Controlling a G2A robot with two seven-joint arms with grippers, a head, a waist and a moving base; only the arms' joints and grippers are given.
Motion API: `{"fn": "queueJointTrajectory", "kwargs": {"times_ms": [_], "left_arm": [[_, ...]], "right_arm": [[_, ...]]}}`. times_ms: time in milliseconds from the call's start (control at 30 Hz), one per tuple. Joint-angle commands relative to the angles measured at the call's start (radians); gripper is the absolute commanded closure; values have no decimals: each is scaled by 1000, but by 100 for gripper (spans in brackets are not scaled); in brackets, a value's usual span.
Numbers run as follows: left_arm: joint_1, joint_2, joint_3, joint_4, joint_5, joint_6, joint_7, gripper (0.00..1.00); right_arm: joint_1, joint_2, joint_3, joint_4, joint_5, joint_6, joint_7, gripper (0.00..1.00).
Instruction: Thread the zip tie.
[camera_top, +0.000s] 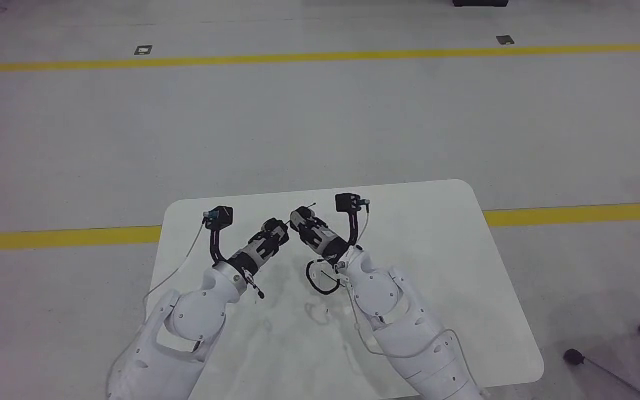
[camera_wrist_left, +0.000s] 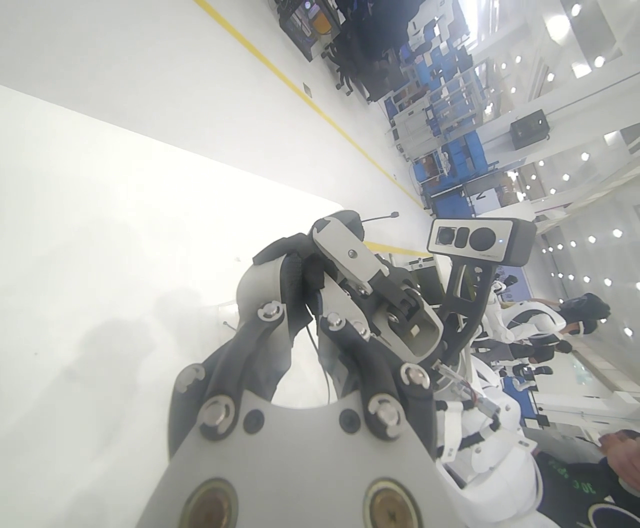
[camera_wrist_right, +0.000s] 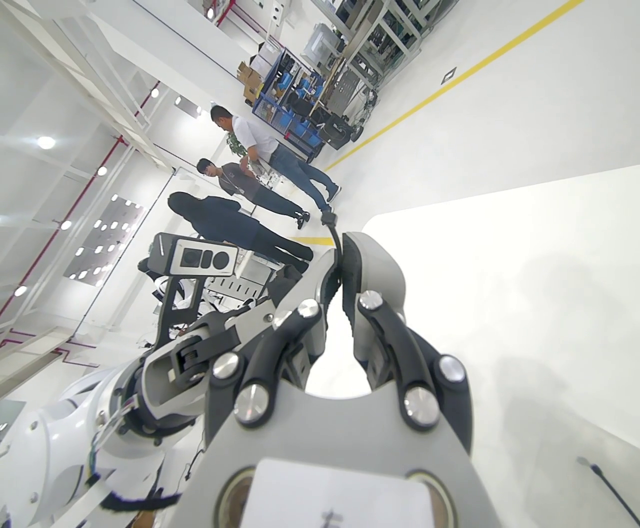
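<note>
- Your right hand (camera_wrist_right: 342, 262) is fully closed on the zip tie (camera_wrist_right: 334, 237). The black strap is pinched between the pads right at the fingertips.
- The tie's square head pokes out just past those fingertips, raised above the worktop (camera_top: 450, 260) and not resting on it.
- In the left wrist view you get the same head end as a thin stalk with a small knob. It sticks out beyond the right hand's tips, again above the worktop.
- Your left hand (camera_wrist_left: 292, 280) is closed too, with its black pads pressed together.
- A thin black strip runs back from the left hand's pads between its finger links. It reads as the tie's tail held in that grip.
- Both hands are held above the worktop, tip to tip and angled toward each other. You can't tell from these views whether the tips touch or sit just beside each other.
- In the top view the pair sits over the worktop's left half, nearer its far edge than its near edge.
- A thin black rod with a knob is on the floor beyond the worktop's right edge, well apart from both hands.
</note>
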Motion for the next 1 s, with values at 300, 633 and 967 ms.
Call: {"fn": "queueJointTrajectory", "kwargs": {"times_ms": [300,633,967], "left_arm": [[-15,1,2,13,-14,-11,4,100],[5,6,-12,-2,-28,-24,14,100],[14,9,-20,-10,-43,-31,14,100]], "right_arm": [[11,6,-5,10,-1,-19,1,100],[11,8,-16,11,-13,-2,-29,100],[11,10,-25,9,-14,3,-45,100]]}}
